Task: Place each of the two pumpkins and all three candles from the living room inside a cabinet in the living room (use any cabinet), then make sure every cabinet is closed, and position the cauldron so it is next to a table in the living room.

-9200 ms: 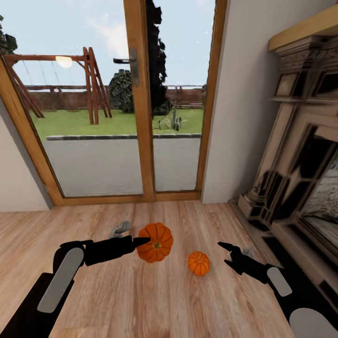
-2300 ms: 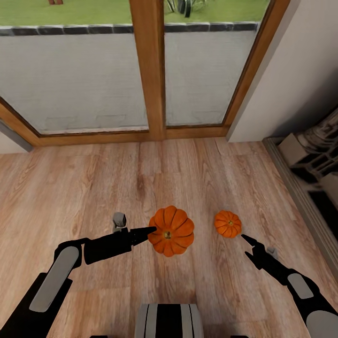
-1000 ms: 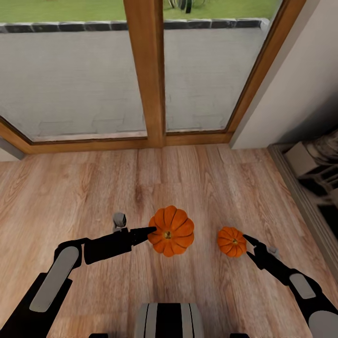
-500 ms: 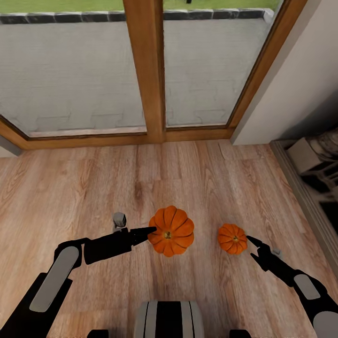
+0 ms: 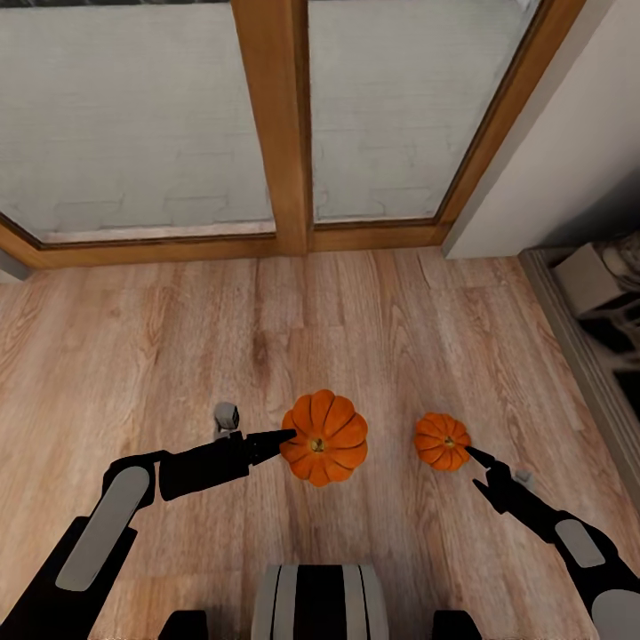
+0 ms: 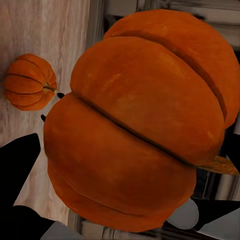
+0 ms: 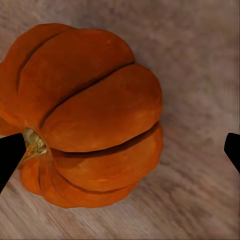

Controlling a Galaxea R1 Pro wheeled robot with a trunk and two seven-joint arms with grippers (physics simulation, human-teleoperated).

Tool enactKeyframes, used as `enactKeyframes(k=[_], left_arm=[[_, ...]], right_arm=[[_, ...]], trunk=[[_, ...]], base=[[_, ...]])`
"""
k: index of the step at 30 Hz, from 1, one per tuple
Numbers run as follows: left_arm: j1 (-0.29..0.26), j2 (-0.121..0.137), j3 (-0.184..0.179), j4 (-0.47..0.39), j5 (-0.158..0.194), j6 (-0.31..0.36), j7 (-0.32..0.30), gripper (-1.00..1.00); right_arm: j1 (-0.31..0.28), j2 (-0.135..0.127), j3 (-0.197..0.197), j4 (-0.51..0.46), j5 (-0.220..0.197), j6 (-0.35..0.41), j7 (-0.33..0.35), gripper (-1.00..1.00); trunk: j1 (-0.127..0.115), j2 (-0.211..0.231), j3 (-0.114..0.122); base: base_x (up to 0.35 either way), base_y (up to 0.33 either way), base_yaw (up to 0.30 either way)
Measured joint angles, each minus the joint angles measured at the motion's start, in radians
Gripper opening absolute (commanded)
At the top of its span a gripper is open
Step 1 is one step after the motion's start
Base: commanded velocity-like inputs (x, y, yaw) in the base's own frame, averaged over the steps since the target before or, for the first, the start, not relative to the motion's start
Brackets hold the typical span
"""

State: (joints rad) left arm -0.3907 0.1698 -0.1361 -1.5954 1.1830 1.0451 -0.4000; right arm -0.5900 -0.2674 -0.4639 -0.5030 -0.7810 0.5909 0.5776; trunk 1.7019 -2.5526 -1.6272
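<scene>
The pumpkins sit well apart before us: the larger pumpkin [image 5: 324, 436] is clamped by our left gripper [image 5: 283, 437], its ribs swelling large in the left wrist view [image 6: 145, 125]. The smaller pumpkin [image 5: 442, 441] rests on the wood plank floor [image 5: 178, 347] near the glass door [image 5: 284, 124]. Our right gripper [image 5: 480, 471] hovers just beside it with fingers spread wide, one black fingertip [image 7: 11, 155] reaching its stem, the other clear of it.
</scene>
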Motion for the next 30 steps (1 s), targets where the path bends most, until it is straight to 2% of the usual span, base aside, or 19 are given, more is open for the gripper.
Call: enactKeyframes(k=[4,8,22,27,30], left_arm=[[0.0,0.0,0.0,0.0,0.003,0.001,0.0,-1.0],[0.0,0.0,0.0,0.0,0.001,0.0,0.0,-1.0],[0.0,0.0,0.0,0.0,0.004,0.001,0.0,-1.0],[0.0,0.0,0.0,0.0,0.005,0.001,0.0,-1.0],[0.0,0.0,0.0,0.0,0.005,0.001,0.0,-1.0]], right_arm=[[0.0,0.0,0.001,0.0,0.0,0.0,0.002,1.0],[0.0,0.001,0.002,0.0,0.001,0.0,0.003,1.0],[0.0,0.002,0.003,0.0,0.002,0.0,0.006,1.0],[0.0,0.001,0.043,0.0,0.0,0.0,0.011,1.0],[0.0,0.0,0.052,0.0,0.0,0.0,0.012,1.0]], trunk=[[0.0,0.0,0.0],[0.002,-0.001,-0.015],[0.002,-0.001,-0.015],[0.002,-0.001,-0.015],[0.002,-0.001,-0.015]], base=[[0.0,0.0,0.0],[0.0,0.0,0.0],[0.011,0.001,0.0],[0.101,0.025,0.0],[0.018,0.004,0.0]])
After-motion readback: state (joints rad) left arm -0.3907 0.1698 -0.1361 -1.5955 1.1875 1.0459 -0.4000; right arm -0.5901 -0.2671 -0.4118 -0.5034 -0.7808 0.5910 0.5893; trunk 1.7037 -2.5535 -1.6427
